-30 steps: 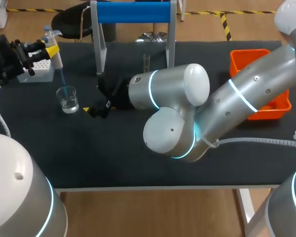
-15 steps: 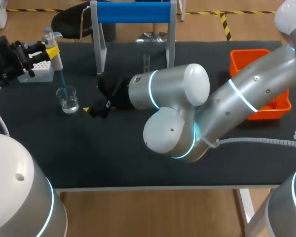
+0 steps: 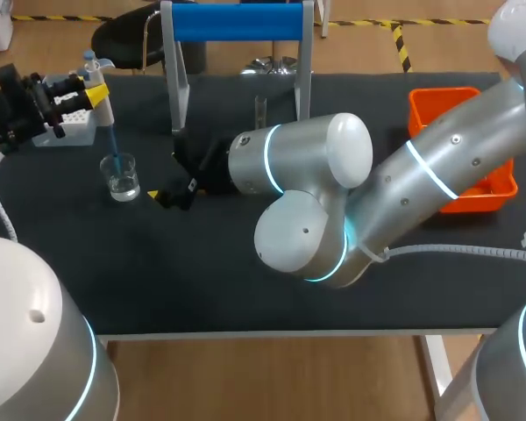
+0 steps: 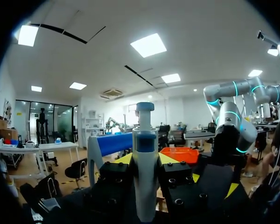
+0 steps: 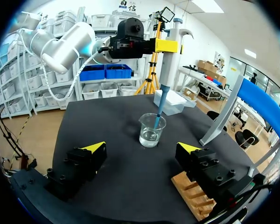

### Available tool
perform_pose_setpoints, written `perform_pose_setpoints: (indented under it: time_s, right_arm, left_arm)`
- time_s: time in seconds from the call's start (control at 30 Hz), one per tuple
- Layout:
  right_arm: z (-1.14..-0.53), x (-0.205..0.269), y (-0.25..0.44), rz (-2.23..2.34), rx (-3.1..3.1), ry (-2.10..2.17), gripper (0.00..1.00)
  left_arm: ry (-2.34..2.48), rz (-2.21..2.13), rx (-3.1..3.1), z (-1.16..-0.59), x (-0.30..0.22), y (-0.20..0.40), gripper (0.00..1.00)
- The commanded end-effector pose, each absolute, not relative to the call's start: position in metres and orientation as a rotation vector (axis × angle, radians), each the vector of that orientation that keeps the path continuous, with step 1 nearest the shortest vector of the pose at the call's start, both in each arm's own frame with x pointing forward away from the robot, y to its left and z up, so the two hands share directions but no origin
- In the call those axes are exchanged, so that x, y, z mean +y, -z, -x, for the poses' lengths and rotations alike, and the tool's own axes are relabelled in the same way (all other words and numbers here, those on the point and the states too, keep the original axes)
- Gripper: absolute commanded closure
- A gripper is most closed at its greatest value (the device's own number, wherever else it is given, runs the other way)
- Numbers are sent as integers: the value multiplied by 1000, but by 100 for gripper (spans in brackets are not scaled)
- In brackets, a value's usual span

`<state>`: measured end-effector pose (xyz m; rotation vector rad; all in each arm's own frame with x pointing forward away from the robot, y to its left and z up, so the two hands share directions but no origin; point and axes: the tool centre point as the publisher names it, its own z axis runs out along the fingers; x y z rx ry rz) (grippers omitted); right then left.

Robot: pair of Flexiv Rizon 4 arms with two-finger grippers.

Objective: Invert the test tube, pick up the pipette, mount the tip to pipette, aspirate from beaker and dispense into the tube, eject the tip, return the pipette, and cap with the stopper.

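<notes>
My left gripper [image 3: 86, 91] is shut on the white pipette [image 3: 97, 81], holding it upright above the glass beaker [image 3: 121, 176]. The pipette's blue tip [image 3: 114, 147] reaches down into the beaker's clear liquid. In the left wrist view the pipette [image 4: 145, 173] stands clamped between the fingers of the left gripper [image 4: 145, 161]. My right gripper [image 3: 169, 194] is low over the mat just right of the beaker, open and holding nothing. From the right wrist, the beaker [image 5: 152, 130] stands just ahead of the right gripper [image 5: 141, 147], with the pipette [image 5: 170, 52] above it. A test tube [image 3: 260, 110] stands upright under the blue-topped frame.
A white tip box [image 3: 67, 121] sits at the far left behind the beaker. The blue-topped frame [image 3: 237, 22] stands at the back middle. An orange bin [image 3: 458, 101] is at the right. A wooden block [image 5: 190, 190] lies under my right gripper's finger.
Almost nothing: the left wrist has shifted a touch, and the pipette's tip stays in the beaker. The right arm has not moved.
</notes>
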<state>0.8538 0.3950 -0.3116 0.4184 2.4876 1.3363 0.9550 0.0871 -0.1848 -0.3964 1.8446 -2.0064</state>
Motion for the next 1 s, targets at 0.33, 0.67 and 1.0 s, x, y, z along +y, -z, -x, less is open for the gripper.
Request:
perform_pose_setpoints:
  time_s: [0.33,0.67,1.0]
  right_arm:
    - [-854,395,312,-418,2489,-1338,0]
    - [-854,395,312,-418,2489,-1338,0]
    - [-854,395,312,-418,2489,-1338,0]
  left_arm:
    - [1997,379,1844,-953,89,184,100]
    - [2001,365,1849,-953,87,185,100]
    - [2001,370,1850,-950,87,187,100]
